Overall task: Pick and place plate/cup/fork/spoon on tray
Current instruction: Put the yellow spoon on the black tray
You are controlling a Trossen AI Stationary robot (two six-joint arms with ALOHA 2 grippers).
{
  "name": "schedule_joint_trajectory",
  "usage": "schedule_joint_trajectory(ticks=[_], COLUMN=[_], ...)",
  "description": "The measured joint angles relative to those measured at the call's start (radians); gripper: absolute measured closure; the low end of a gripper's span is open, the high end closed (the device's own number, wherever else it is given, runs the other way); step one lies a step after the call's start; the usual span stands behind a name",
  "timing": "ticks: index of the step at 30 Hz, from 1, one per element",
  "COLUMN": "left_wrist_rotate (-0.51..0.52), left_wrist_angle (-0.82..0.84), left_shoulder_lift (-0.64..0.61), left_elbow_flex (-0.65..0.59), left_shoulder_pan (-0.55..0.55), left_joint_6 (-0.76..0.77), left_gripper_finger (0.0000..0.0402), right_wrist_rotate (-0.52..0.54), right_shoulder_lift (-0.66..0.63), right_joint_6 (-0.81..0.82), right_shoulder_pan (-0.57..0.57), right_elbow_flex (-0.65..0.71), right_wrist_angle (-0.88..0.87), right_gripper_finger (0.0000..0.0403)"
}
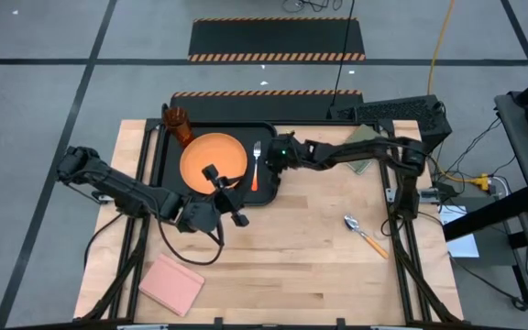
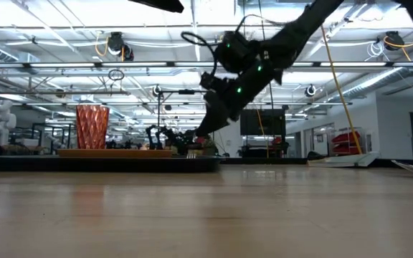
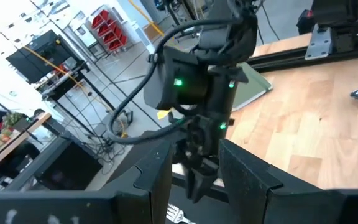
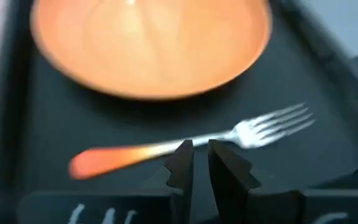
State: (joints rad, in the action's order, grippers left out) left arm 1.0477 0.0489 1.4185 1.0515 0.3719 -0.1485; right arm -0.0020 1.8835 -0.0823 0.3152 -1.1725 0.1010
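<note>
The black tray (image 1: 163, 170) holds the orange plate (image 1: 214, 160), the orange cup (image 1: 179, 125) at its far left corner, and the fork (image 1: 256, 165) lying flat at its right side. The spoon (image 1: 365, 234) lies on the table's right part. My right gripper (image 4: 194, 163) hovers just above the fork's shaft (image 4: 166, 149), fingers pointing down with a narrow gap, touching nothing. My left gripper (image 1: 227, 194) is partly open and empty at the tray's near edge, facing my right gripper (image 3: 197, 180).
A pink pad (image 1: 172, 282) lies at the table's near left. An olive-green pad (image 1: 365, 147) lies at the far right under my right arm. Bare wood shows between the tray and the spoon.
</note>
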Motion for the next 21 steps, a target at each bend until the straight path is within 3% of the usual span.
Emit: schedule_joint_trajectory(ticks=[6,13,21], left_wrist_rotate=[0.0,0.0,-0.001], left_wrist_angle=[-0.004,-0.025,-0.016], left_shoulder_lift=[0.0,0.0,0.0], left_elbow_flex=[0.0,0.0,0.0], left_shoulder_pan=[0.026,0.074,0.158], left_joint_6=[-0.004,-0.001,0.081], left_gripper_finger=[0.0266,0.0266,0.0266], right_wrist_rotate=[0.013,0.157,0.437], right_shoulder_lift=[-0.135,-0.277,-0.383], right_joint_6=[0.137,0.313,0.623], right_shoulder_pan=[-0.107,-0.32,-0.618], right_elbow_flex=[0.001,0.002,0.002], right_wrist_angle=[-0.239,-0.493,-0.749], right_gripper_finger=[0.0363,0.0363,0.0363])
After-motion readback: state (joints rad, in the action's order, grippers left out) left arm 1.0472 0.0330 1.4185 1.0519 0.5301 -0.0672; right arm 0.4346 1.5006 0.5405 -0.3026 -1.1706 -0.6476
